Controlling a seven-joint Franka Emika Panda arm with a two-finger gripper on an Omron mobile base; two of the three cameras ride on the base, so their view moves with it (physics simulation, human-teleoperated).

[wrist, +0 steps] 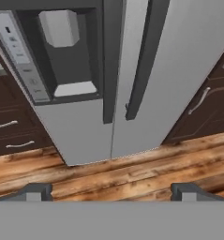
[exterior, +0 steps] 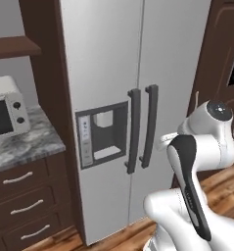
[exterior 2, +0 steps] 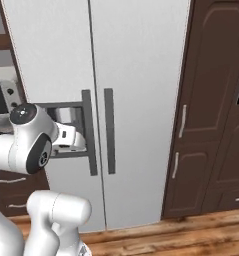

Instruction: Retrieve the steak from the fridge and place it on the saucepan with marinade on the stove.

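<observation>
— silver-grey fridge straight ahead of the arm, both doors closed. two dark vertical bar handles sit side by side at the seam, and the water dispenser recess is set in the left door.

— and the gripper?

— in the hand view its two fingertips stand far apart at the bottom, spread as wide as they go, with nothing between them but wooden floor. it holds nothing and touches nothing.

— where is it pointing?

— down and forward at the lower part of the fridge, with the handles and the dispenser near the top of that view. it is apart from the doors.

— what else is around?

— to the left, a white microwave on a grey marble counter, with dark wood drawers under it. to the right of the fridge, a tall dark brown cabinet with pale handles.

— the arm itself?

— its white elbow is folded up in front of the fridge's right door.
</observation>
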